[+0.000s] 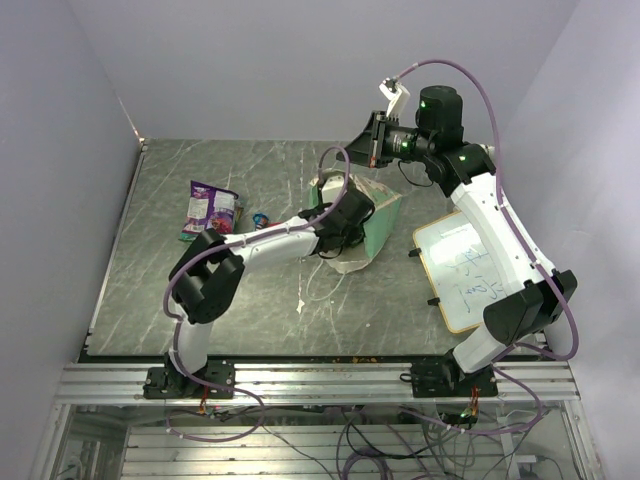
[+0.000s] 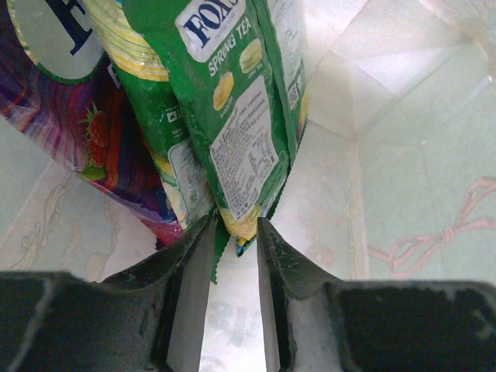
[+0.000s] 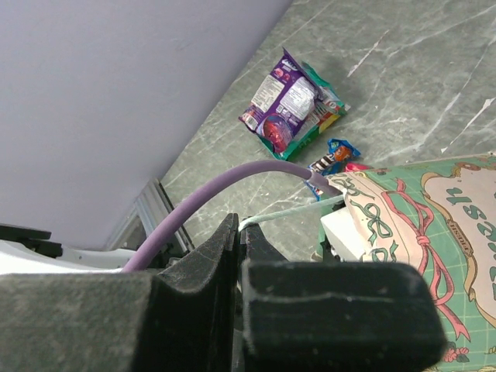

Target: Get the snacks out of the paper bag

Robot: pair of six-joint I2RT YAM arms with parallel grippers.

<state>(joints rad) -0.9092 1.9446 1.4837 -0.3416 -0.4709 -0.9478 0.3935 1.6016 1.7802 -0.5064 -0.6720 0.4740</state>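
The paper bag (image 1: 385, 222) stands mid-table, and its printed beige and mint front shows in the right wrist view (image 3: 434, 225). My left gripper (image 2: 235, 226) reaches inside the bag, its jaws still part open at the bottom edge of a green Fox's Spring Tea packet (image 2: 232, 116). More snacks lie behind it: a second green-yellow packet (image 2: 151, 101) and a purple-red one (image 2: 101, 147). My right gripper (image 3: 249, 229) is above the bag (image 1: 374, 140), shut on its pale string handle (image 3: 302, 211) and holding it taut. A purple-pink candy bag (image 1: 212, 207) and a small blue packet (image 1: 262, 218) lie on the table to the left.
A wood-framed whiteboard (image 1: 468, 272) lies right of the bag, under my right arm. In the right wrist view the purple-pink bag (image 3: 283, 105) lies on top of a green one (image 3: 329, 112), with the blue packet (image 3: 335, 157) near the bag. A purple cable (image 3: 232, 186) arcs over the handle.
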